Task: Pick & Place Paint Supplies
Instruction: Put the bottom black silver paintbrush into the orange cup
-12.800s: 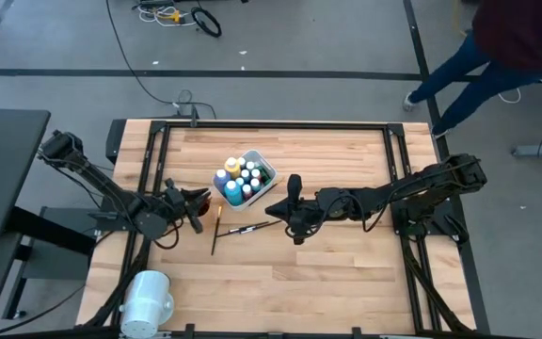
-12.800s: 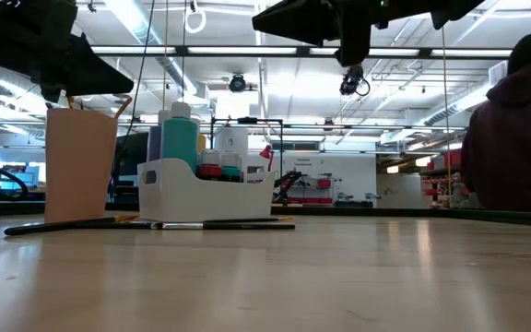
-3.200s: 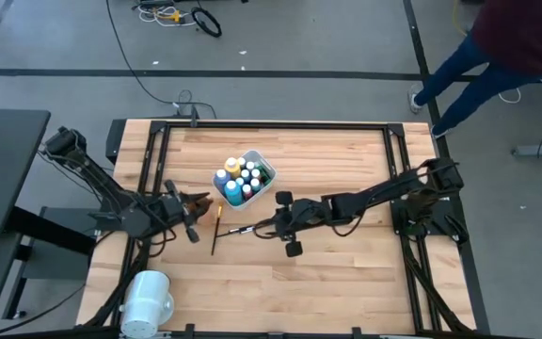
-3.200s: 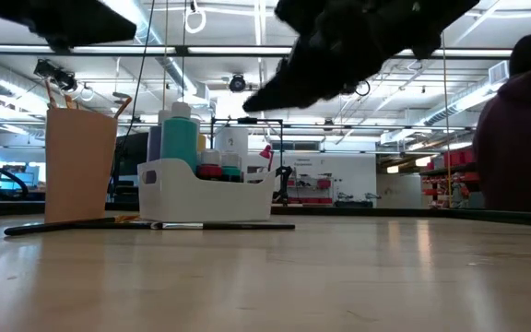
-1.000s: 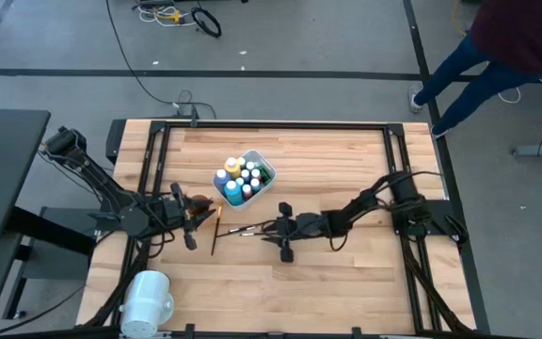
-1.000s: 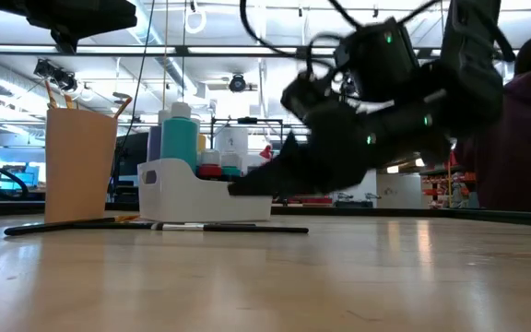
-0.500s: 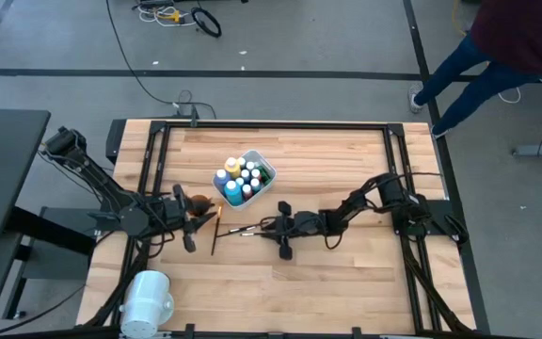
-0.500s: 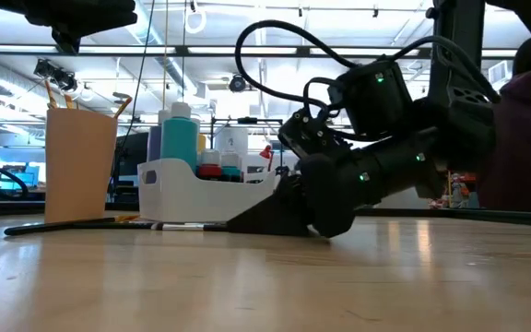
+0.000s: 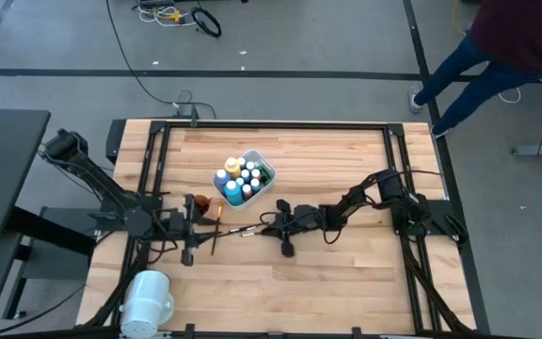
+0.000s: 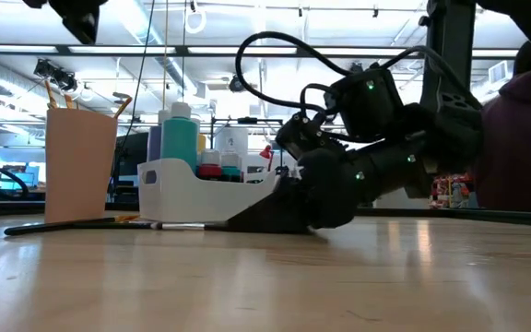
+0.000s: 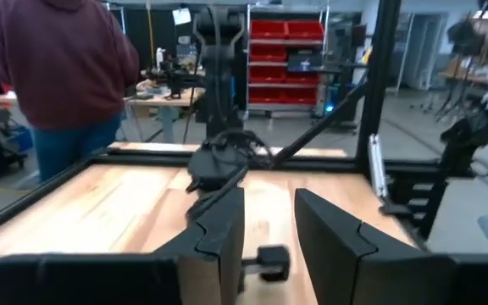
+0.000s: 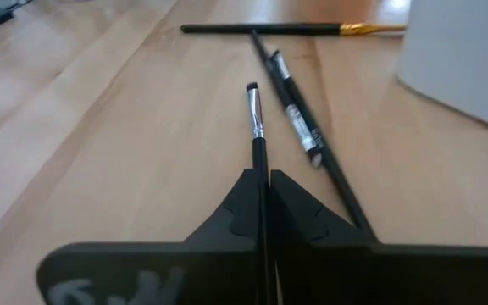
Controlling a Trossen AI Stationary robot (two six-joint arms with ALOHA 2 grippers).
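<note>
The right pincer (image 12: 261, 199) is lying low on the wooden surface (image 9: 346, 273), clamped on a thin black silver-ferruled brush (image 12: 256, 127) at about five o'clock of the white tub (image 9: 263, 185), while the left pincer (image 9: 201, 218) is hanging half apart at eight o'clock.
</note>
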